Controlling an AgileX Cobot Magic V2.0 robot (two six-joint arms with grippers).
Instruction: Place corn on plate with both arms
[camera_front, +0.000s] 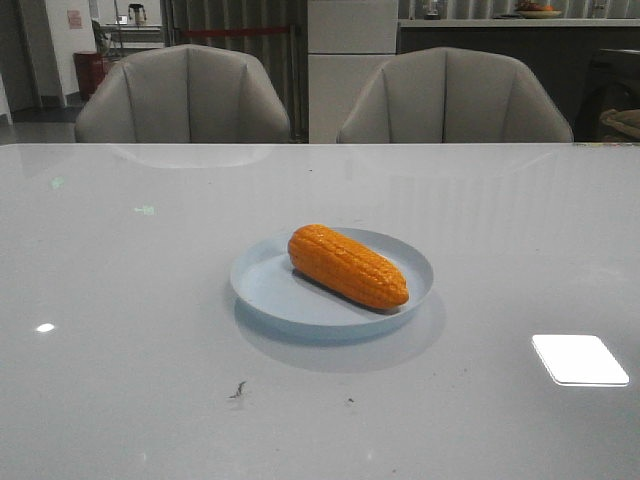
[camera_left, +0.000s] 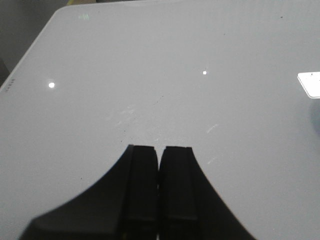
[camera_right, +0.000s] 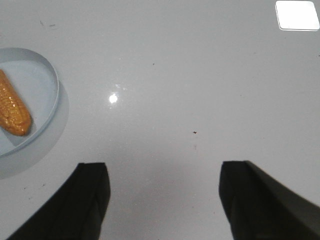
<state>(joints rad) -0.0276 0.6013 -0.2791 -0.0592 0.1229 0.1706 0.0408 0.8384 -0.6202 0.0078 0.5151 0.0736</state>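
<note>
Left gripper (camera_left: 159, 192): seen only from its own wrist camera, fingers pressed together with a hairline seam between them, nothing held; hung over bare tabletop.
Table (camera_front: 120, 330): pale grey, glossy, dotted with small light spots and a few faint scuffs.
Chairs (camera_front: 183, 95): two, grey, padded, stood side by side behind the far edge.
Plate (camera_front: 262, 278): pale blue, round, sat flat near the table's middle, a soft shadow along its near rim.
Corn (camera_front: 347, 265): orange, lay on the plate, angled from far left to near right, tapered end nearest the camera; rested inside the rim.
Reflection (camera_front: 580, 359): bright white rectangle on the surface, near right of the plate and well apart from it.
Right gripper (camera_right: 162, 200): fingers spread wide, bare tabletop between them, nothing gripped; plate and corn tip off to one side of its view, well clear of either finger.
</note>
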